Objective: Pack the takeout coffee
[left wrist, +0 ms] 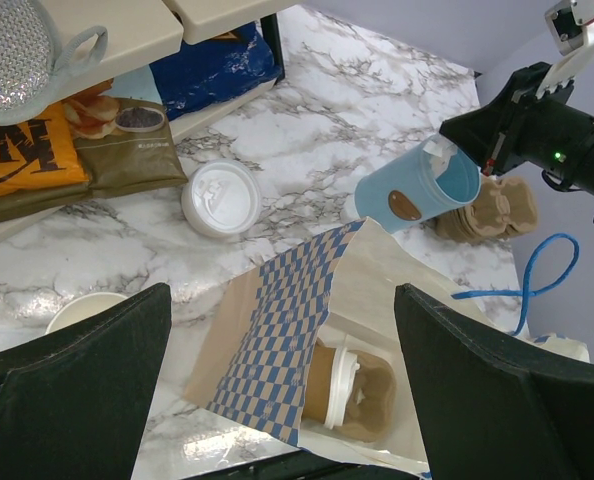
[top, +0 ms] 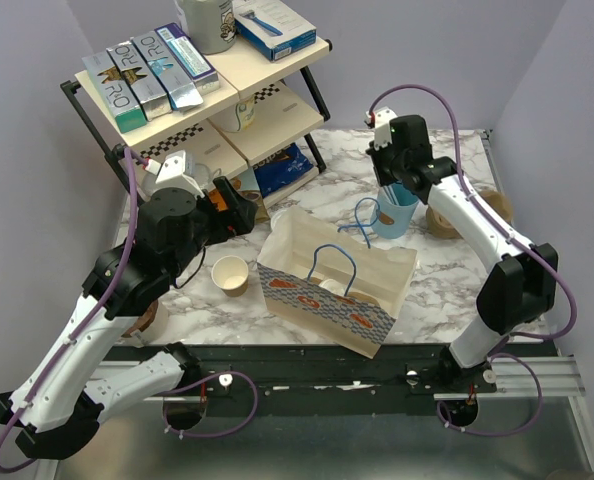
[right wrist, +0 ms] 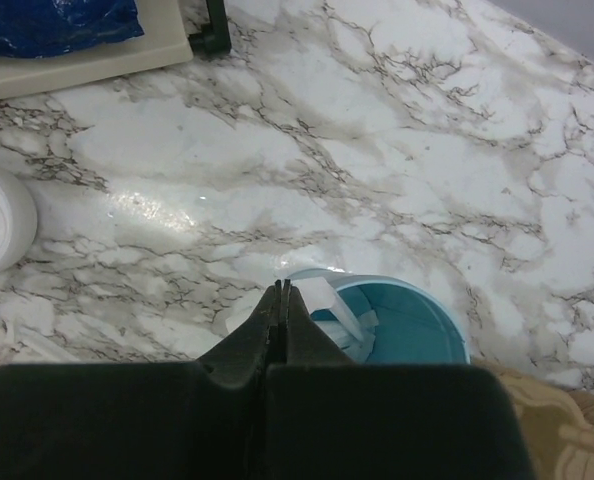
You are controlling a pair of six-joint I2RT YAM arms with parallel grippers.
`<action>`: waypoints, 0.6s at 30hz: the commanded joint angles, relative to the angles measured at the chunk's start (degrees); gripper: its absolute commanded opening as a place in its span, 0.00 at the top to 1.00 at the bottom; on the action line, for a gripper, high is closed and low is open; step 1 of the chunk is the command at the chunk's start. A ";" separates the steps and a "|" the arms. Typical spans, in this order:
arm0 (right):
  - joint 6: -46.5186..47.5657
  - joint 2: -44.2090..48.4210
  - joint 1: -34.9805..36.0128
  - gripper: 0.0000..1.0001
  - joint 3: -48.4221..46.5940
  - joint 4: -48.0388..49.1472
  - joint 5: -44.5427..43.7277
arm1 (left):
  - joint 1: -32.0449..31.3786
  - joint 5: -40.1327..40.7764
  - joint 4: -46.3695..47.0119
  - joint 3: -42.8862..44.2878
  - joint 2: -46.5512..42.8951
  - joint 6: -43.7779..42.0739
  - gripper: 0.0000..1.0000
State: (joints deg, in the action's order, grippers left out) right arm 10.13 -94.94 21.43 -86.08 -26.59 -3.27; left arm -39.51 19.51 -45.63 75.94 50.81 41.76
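— Where is the takeout coffee (left wrist: 322, 385) sitting?
— Inside the paper bag (top: 317, 300), mid-table, nearer the front edge.
— And the arms?
— The left gripper (left wrist: 282, 300) is hanging to the left of the bag, spread wide and holding nothing. The right gripper (right wrist: 280, 290) is pressing its fingers together at the blue cup's (right wrist: 417, 330) rim, toward the right edge. I cannot tell whether it is pinching that rim.

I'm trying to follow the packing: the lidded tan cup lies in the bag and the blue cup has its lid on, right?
Not quite. The lidded tan cup does lie in the bag, but the blue cup has no lid: the right wrist view looks into its open top.
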 commanded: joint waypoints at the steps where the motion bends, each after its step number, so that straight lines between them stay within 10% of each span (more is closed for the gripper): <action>1: -0.55 2.56 0.45 0.99 -1.72 0.48 -1.83 | -0.22 1.32 0.01 -0.71 -0.27 -0.89 0.01; 18: -1.52 19.95 0.54 0.99 -1.98 4.53 -0.25 | -0.13 -0.52 1.42 -0.62 -0.18 -1.68 0.01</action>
State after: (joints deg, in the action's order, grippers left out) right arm 8.60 -78.65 21.43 -85.84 -23.20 -3.55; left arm -39.51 19.46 -45.52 75.59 50.78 41.23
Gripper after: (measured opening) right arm 0.012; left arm 0.988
